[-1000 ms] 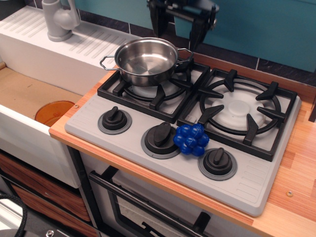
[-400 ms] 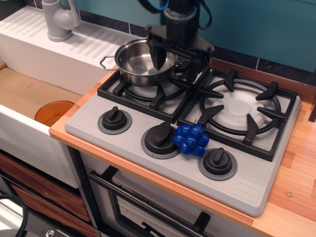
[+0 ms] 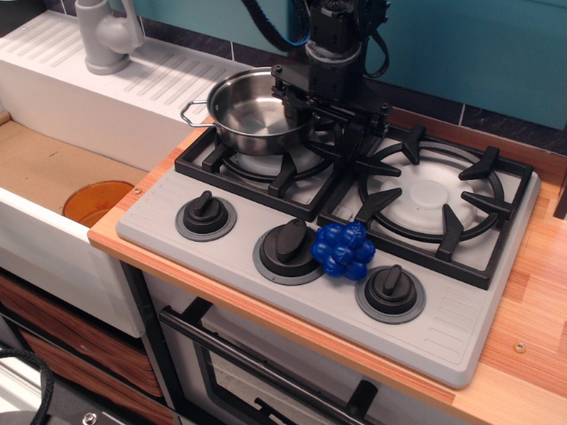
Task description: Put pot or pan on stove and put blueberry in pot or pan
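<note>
Lower now than a moment ago, your gripper (image 3: 321,119) has come down to the right rim of the pot (image 3: 252,111), in the upper middle of the frame. One black finger (image 3: 293,113) reaches inside the rim and the other sits outside, by the right handle. The fingers look wide apart around that edge, but you cannot tell if they are really pinching it.

Count with me. You have one pot, one stove (image 3: 292,266), one blueberry (image 3: 343,250), two burner grates and three knobs.

You can see the pot sitting on the left grate (image 3: 221,159), with nothing inside it. It is round, shallow and shiny like a mirror, with a thin wire loop handle poking out to the left. The gripper hides its other side.

You will find the blueberry in the middle of the frame, on the grey front strip of the stove. It is a bunch of glossy blue balls, just beside the middle knob (image 3: 288,241) and near the right knob (image 3: 390,290). The left knob (image 3: 205,212) is well apart from it. The right grate (image 3: 430,195) has nothing on it.

Look around the stove too. A wooden counter (image 3: 532,319) holds it. A white sink (image 3: 53,142) fills the left of the frame, with a grey tap (image 3: 104,35) at the upper left and an orange round thing (image 3: 96,202) down inside. A teal wall (image 3: 478,44) is behind.
</note>
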You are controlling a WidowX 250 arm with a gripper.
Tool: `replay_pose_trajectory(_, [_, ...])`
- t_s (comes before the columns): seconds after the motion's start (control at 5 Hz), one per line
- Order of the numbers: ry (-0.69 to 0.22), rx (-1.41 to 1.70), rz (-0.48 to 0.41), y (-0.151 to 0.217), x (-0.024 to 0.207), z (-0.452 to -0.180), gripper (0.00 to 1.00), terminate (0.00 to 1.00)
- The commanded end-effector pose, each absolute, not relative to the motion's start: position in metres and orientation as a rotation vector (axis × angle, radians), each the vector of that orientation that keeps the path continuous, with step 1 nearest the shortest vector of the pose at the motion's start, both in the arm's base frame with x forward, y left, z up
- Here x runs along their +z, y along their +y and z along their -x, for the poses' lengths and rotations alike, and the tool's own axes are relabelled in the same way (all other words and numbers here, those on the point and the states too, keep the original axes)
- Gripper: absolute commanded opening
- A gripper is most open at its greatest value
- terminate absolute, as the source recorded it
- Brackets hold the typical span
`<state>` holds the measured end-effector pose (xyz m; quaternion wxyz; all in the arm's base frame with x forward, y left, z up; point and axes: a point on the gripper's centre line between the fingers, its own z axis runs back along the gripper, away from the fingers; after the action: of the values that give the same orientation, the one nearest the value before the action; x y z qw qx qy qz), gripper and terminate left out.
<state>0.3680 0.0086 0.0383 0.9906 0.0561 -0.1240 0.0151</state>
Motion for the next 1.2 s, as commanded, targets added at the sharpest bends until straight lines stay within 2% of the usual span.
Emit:
replay_pose_trajectory(0.0, [-0.270, 0.027, -0.114, 0.006, 0.049, -0.380, 0.00, 0.00])
replay_pose_trajectory(0.6, [-0.220, 0.037, -0.136, -0.022, 0.095, -0.382, 0.00, 0.00])
replay_pose_trajectory(1.0, [-0.210, 0.065, -0.160, -0.061, 0.112, -0.374, 0.00, 0.00])
